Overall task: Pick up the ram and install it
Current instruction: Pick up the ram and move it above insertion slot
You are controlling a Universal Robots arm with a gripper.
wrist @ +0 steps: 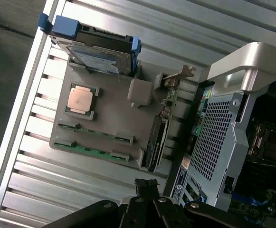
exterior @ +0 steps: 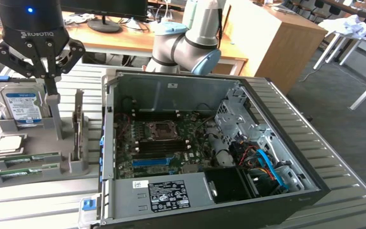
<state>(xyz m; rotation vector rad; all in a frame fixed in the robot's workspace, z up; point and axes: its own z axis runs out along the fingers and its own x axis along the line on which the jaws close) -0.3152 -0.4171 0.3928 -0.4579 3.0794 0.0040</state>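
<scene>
1. Jaws are closed tip to tip with nothing between them. The gripper (exterior: 47,83) is black metal with linked fingers and hangs over the tray.
2. Tray (exterior: 81,168): one, matte grey plastic, stepped and slotted. In the exterior view it sits at 9 o'clock of the computer case.
3. Ram (exterior: 23,160): two sticks, thin, long and green, with pale label patches. Each sits in its own long slot of the tray, at 7 o'clock of the gripper and apart from it. Neither is held.
4. Post (exterior: 55,119): one, grey and square-topped, rising from the tray at 6 o'clock of the jaws.
5. Hard drive (exterior: 23,107): one, silver with a blue-white label, standing in the tray in a blue frame at 8 o'clock of the gripper.
6. Processor chip (exterior: 10,144): one, a flat square with a shiny lid, in a tray pocket between the drive and the ram.
7. Card (exterior: 78,126): one, a dark board on edge at 4 o'clock of the gripper.
8. Computer case (exterior: 170,88): one, grey sheet metal, side open.
9. Motherboard (exterior: 170,148): dark green, with one square socket (exterior: 160,130) and one long blue slot (exterior: 152,162) at 6 o'clock of the socket.
10. Power supply (exterior: 164,193): a grey box with a black-white label, at the case's 6 o'clock.
11. Table (exterior: 36,205): ribbed aluminium slats.
</scene>
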